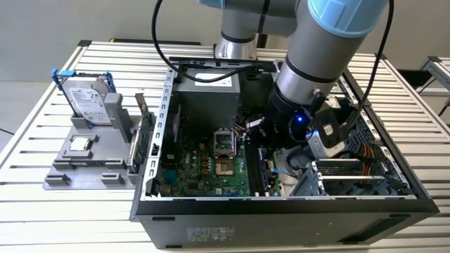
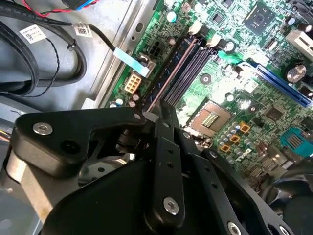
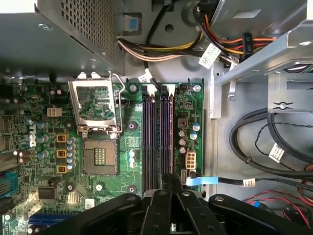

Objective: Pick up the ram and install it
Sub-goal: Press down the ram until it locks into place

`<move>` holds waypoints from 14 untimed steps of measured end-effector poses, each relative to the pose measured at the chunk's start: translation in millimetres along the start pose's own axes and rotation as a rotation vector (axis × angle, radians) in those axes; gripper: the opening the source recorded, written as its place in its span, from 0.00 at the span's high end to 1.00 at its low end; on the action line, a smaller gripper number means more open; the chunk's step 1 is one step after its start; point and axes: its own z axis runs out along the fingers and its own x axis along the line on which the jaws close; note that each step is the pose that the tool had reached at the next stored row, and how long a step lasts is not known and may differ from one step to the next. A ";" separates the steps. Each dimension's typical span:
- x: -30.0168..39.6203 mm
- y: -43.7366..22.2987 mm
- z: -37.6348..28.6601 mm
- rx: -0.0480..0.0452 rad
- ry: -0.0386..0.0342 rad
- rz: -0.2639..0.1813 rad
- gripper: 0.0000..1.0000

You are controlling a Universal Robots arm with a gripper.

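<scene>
Gripper (image 3: 166, 183) sits closed edgewise on the ram (image 2: 164, 95), directly over the memory slots (image 3: 157, 134); keep the stick square to one slot and press evenly.

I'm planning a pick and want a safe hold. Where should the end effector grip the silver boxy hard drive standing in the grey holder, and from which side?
Probably the upper half of the silver boxy hard drive, pinched across its thin dimension, coming down from above. It stands on edge in the grey plastic holder, so its lower end is seated while its broad faces are exposed higher up. Stay off the thin blue frame at its top.
</scene>
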 end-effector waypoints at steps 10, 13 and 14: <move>0.2 0.1 -3.6 -0.0001 0.0025 0.000 1.00; 0.3 0.1 -4.5 -0.0001 0.0033 0.000 1.00; 0.3 0.1 -4.5 -0.0002 0.0034 0.000 1.00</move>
